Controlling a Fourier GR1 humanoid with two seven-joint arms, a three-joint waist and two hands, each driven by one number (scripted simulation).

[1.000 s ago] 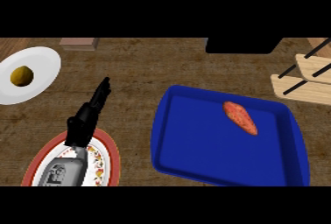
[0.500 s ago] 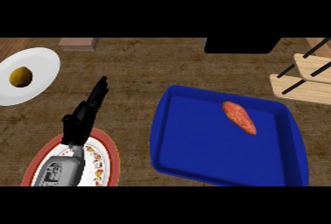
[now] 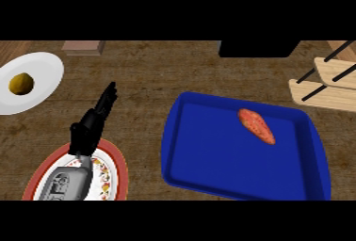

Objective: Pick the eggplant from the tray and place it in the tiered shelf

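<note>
A brown wooden tabletop [image 3: 153, 75] is seen; the left hand [image 3: 94, 120] is held released, fingers straight, shifted slightly left since earlier.

Wooden counter [image 3: 153, 70]: blue tray [image 3: 230, 164] at right, white plate [image 3: 42, 80] at left edge, red-rimmed plate [image 3: 115, 164] at near-left, tiered shelf [image 3: 330, 87] at right edge

One blue tray [image 3: 208, 174], holding one reddish-orange eggplant [image 3: 256, 125]. Two plates: one white plate [image 3: 43, 70] bearing one yellowish-brown round item [image 3: 21, 84], one red-rimmed patterned plate [image 3: 111, 164]. One wooden tiered shelf [image 3: 332, 84]. One black hand [image 3: 94, 120] on one grey forearm [image 3: 62, 183].
</note>
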